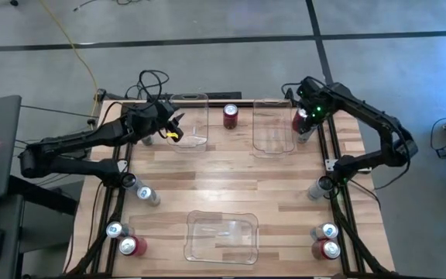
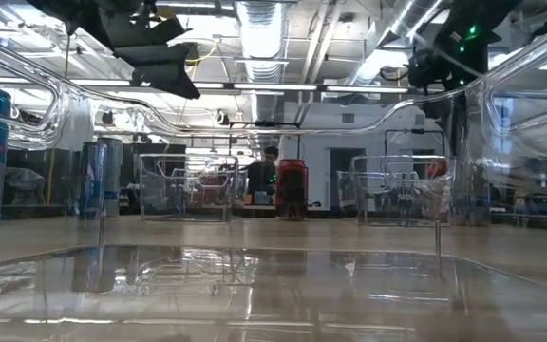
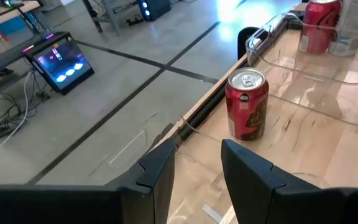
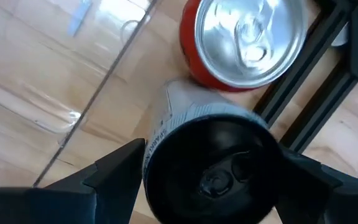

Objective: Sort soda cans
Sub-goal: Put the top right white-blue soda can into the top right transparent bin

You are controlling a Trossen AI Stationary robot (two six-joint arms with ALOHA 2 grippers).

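The right pincer (image 4: 207,171) is closing on a white can (image 4: 197,121) beside the red can (image 4: 244,40); light, slick, dentable, best held mid-body. The left pincer (image 3: 194,165) hangs narrow, empty.

The worktop (image 1: 223,174) is pale wood with streaked grain. A red can (image 3: 247,104) has a silver top. The bins (image 1: 221,236) are clear plastic. The arms are black, with a yellow patch near the left end effector (image 1: 175,132) and a green light near the right end effector (image 1: 304,122).

Four red cans (image 1: 230,115); three clear bins (image 1: 221,236).
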